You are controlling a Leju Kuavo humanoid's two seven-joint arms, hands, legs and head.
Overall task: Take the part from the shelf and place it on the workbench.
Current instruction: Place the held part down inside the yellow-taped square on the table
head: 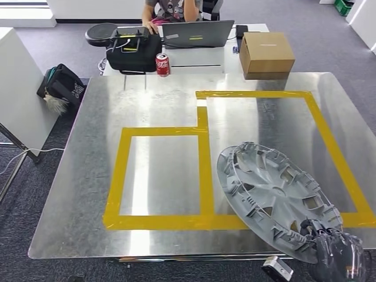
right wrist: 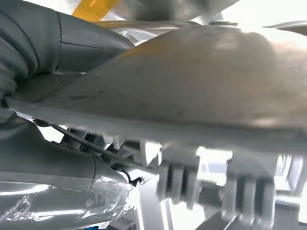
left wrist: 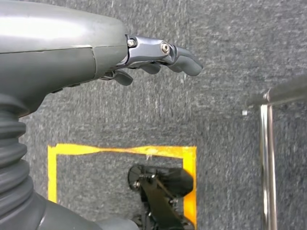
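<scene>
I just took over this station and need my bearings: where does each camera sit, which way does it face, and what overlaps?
Head view: high on the body, looking forward and down at the metal workbench; the right hand grips the wheel cover.
Left wrist view: behind the left hand, looking down at carpet and yellow floor tape.
Right wrist view: behind the right hand, tight against the wheel cover.
Shared: head and right wrist views both show the wheel cover.

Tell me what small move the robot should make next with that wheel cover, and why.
Probably lower the wheel cover flat inside the larger yellow tape square, then let go: the right hand grips its near rim, and it sits tilted over the tape's front edge.
</scene>
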